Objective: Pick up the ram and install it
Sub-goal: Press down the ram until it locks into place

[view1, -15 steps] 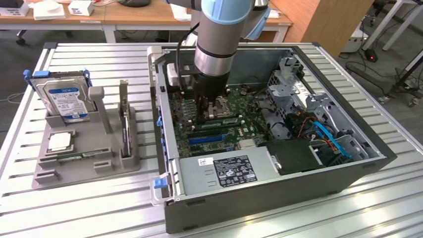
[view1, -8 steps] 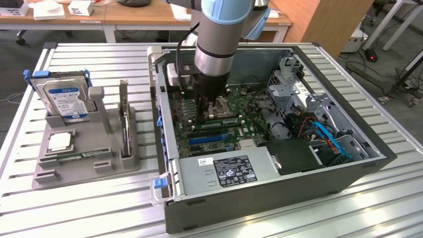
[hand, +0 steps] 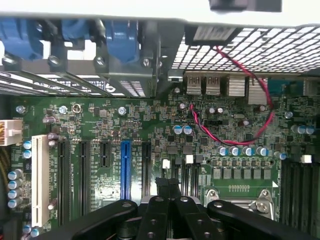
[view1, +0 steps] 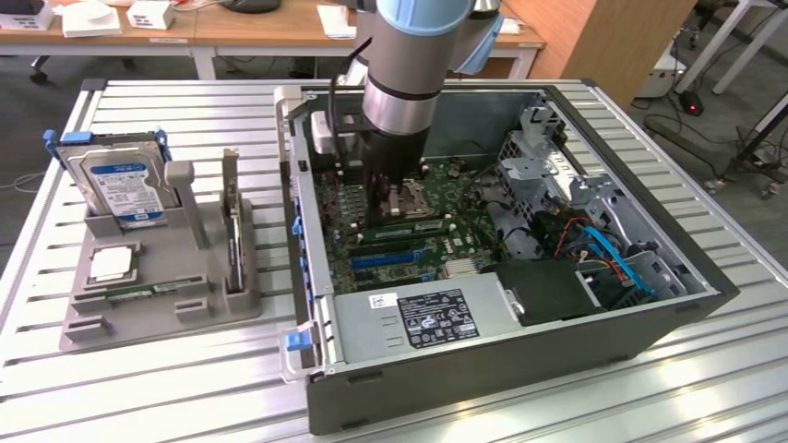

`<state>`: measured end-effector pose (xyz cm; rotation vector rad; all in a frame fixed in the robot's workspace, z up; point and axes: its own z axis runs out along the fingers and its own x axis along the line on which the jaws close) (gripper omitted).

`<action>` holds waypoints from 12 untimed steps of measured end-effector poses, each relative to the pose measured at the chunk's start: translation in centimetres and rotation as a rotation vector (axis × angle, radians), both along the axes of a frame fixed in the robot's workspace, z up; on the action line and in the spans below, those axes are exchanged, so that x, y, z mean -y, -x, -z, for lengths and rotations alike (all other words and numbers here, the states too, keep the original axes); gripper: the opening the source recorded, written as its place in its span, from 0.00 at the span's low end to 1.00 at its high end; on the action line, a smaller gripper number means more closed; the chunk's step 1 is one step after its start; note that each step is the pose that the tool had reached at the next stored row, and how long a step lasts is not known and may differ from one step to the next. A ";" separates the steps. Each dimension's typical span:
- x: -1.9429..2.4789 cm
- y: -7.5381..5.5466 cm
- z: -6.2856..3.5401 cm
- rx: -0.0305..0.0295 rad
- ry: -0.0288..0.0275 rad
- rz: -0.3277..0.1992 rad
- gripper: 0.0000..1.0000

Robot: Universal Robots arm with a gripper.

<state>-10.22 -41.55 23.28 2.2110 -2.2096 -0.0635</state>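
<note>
Pincer: Because its fingers [hand: 150, 215] are pressed together with no gap between them, the pincer [hand: 167, 186] is judged to be shut, and no stick is seen clamped in it; it is lowered inside the computer case [view1: 493, 369], tips pointed down at the board.
Arm: The arm [view1: 412, 65] is brought in from above the case through its open side, so the walls are kept clear.
Motherboard: The motherboard [hand: 125, 125] lies flat on the floor of the case, and the slots face up to be reached from overhead.
Processor socket: The processor socket [hand: 240, 200] lies just beside the pincer, deep in the case.
Memory slots: Dark memory slots [hand: 295, 187] run beside the socket, right at the pincer's tips; one of them is seen to be filled.
Power supply: The power supply [view1: 412, 318] is fixed against the near wall of the case, apart from the pincer.
Holder: A grey holder [view1: 161, 314] is set outside the case, at the exterior view's left, so parts are kept in fixed seats.
Ram: What is taken for the ram [view1: 136, 293], a thin green strip, stands in a memory slot on the board, by the pincer's tips.
Hard drive: The hard drive [view1: 124, 185] is propped at the far end of the holder.
Progress: By this reading, the ram already stands in its slot on the board.
</note>
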 end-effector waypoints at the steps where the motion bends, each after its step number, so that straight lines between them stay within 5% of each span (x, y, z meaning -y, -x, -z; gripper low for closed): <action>1: 0.00 0.0 -0.18 0.0001 -0.0001 0.000 0.09; 12: 0.00 -0.1 -0.78 -0.0001 0.0002 0.000 0.09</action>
